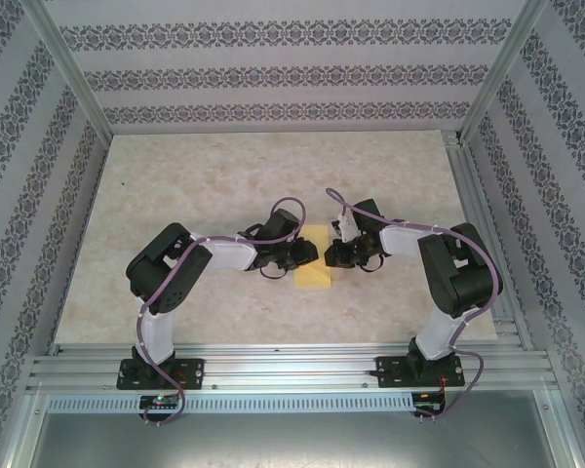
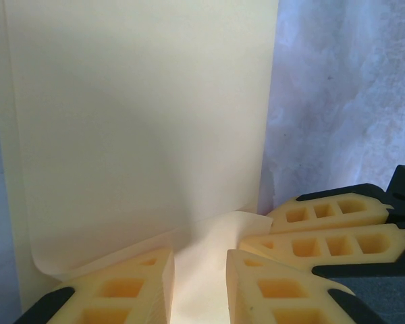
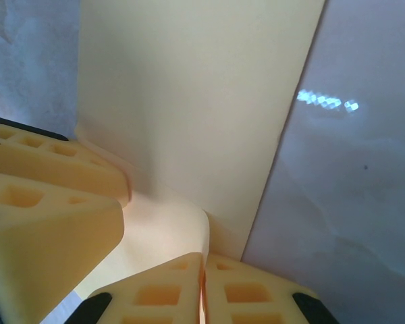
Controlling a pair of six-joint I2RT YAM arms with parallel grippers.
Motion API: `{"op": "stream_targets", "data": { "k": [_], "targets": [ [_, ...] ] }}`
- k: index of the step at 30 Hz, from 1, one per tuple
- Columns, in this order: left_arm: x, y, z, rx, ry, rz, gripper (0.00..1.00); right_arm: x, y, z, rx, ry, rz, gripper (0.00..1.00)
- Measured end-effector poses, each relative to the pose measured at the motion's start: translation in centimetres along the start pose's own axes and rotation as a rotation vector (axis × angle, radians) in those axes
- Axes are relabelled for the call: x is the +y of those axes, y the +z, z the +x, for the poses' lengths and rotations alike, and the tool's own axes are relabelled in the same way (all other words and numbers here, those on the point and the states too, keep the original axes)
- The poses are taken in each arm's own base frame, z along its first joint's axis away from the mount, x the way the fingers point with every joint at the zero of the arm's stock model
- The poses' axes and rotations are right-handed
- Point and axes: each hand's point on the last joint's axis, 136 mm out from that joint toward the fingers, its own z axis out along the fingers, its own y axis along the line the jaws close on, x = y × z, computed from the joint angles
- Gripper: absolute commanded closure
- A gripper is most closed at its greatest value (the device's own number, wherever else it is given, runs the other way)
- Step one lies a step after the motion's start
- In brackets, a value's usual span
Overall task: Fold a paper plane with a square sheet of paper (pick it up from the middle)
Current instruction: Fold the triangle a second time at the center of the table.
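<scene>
Left gripper (image 2: 200, 256): jaws a narrow gap apart, low over the square sheet of paper (image 1: 315, 273). It looks like it's lining up to clamp the sheet, not clamping it yet. The paper lies mid-table (image 1: 205, 185) between both grippers, one flap curled up. Right gripper (image 3: 204, 260): fingers together, pinched on that lifted flap, probably to pull it over into a fold. No plane shape yet.

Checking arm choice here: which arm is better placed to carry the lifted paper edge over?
Right, probably. The right gripper is shut on the curled-up edge of the pale-yellow paper. The left gripper stands open over the paper, apparently pinching nothing.
</scene>
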Motion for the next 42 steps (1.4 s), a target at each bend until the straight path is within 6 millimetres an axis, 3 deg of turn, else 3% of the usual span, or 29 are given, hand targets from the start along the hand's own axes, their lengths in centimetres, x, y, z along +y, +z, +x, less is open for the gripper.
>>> {"op": "stream_targets", "data": {
  "k": [8, 17, 28, 31, 42],
  "targets": [
    [-0.5, -0.3, -0.1, -0.005, 0.004, 0.011, 0.68, 0.0, 0.0, 0.0, 0.000, -0.001, 0.000, 0.91],
    [-2.8, -1.8, -0.5, -0.029, -0.001, 0.080, 0.71, 0.0, 0.0, 0.0, 0.000, -0.001, 0.000, 0.91],
    [-1.3, -0.4, 1.6, 0.016, -0.089, 0.074, 0.86, 0.0, 0.0, 0.0, -0.001, -0.001, 0.000, 0.91],
    [0.4, 0.1, 2.4, 0.028, -0.124, 0.036, 0.86, 0.0, 0.0, 0.0, 0.000, -0.001, 0.000, 0.91],
    [0.2, 0.1, 2.3, 0.016, -0.116, 0.035, 0.81, 0.0, 0.1, 0.0, 0.000, -0.001, -0.004, 0.91]
  ]
}}
